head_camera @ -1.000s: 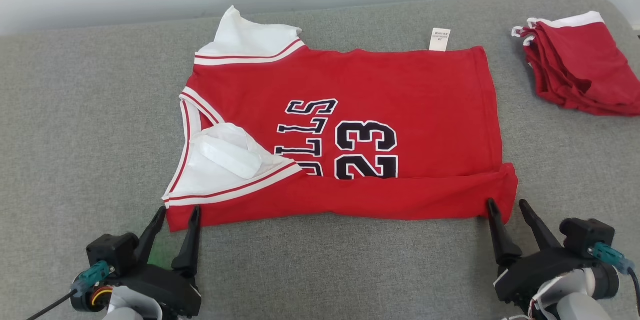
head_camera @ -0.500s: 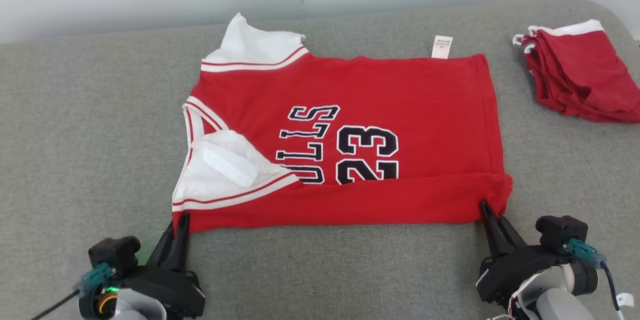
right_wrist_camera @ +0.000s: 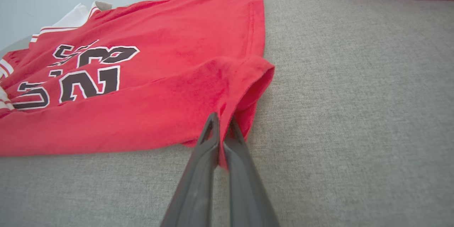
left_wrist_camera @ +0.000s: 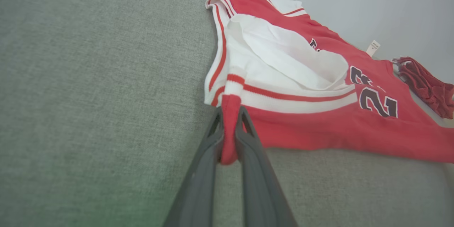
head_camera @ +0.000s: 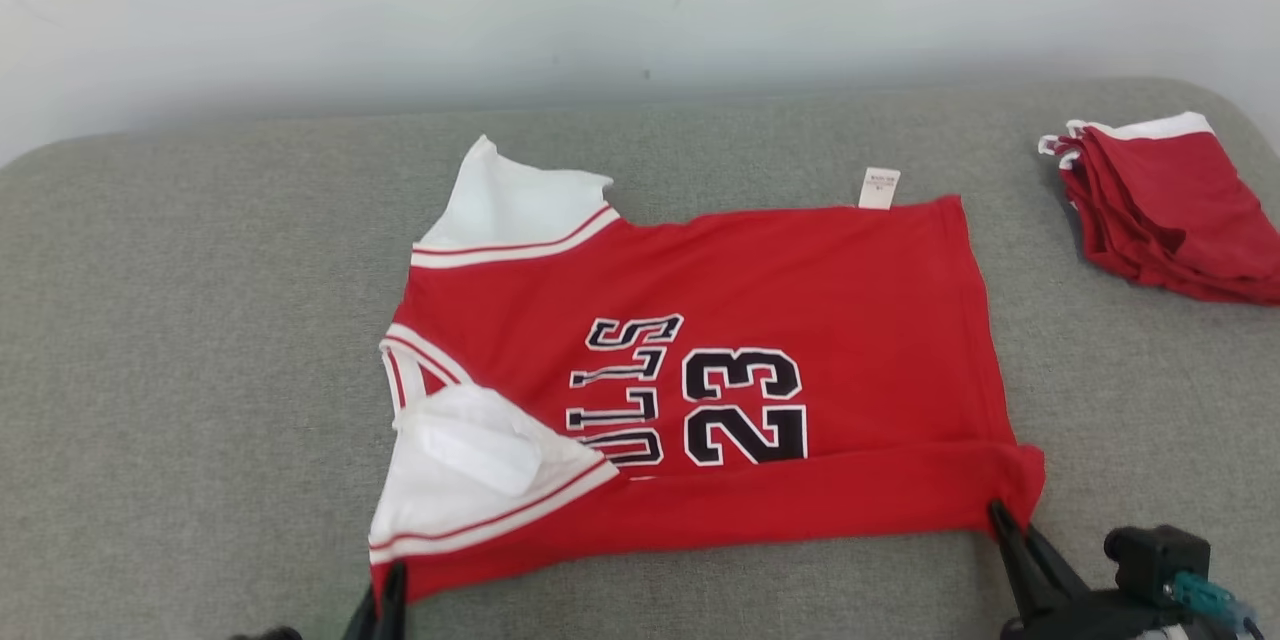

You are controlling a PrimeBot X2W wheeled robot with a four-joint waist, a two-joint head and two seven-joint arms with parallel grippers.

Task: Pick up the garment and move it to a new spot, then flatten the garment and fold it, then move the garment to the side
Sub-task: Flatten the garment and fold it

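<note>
We see the red jersey (head_camera: 760,300) lying spread on the grey fabric tabletop (head_camera: 200,320). Its neck end is toward the left and its hem toward the right, with the black number 23 (head_camera: 745,405) facing up. Its near edge is turned over in a long fold along the front.

The left pincer (left_wrist_camera: 230,111) is closed tight on the near left corner of the jersey, just below the white striped trim (left_wrist_camera: 283,101). We can see a strip of red cloth pinched between its two dark fingers. The right pincer (right_wrist_camera: 221,120) is closed the same way on the near right corner, at the hem end of the fold, with red cloth squeezed between its fingers. That corner stands a little off the tabletop, looped open.

A white label (head_camera: 879,188) sticks out from the far edge of the jersey. A pile of folded red clothes (head_camera: 1170,210) with white trim lies well apart at the far right, near the pale wall (head_camera: 600,0).
</note>
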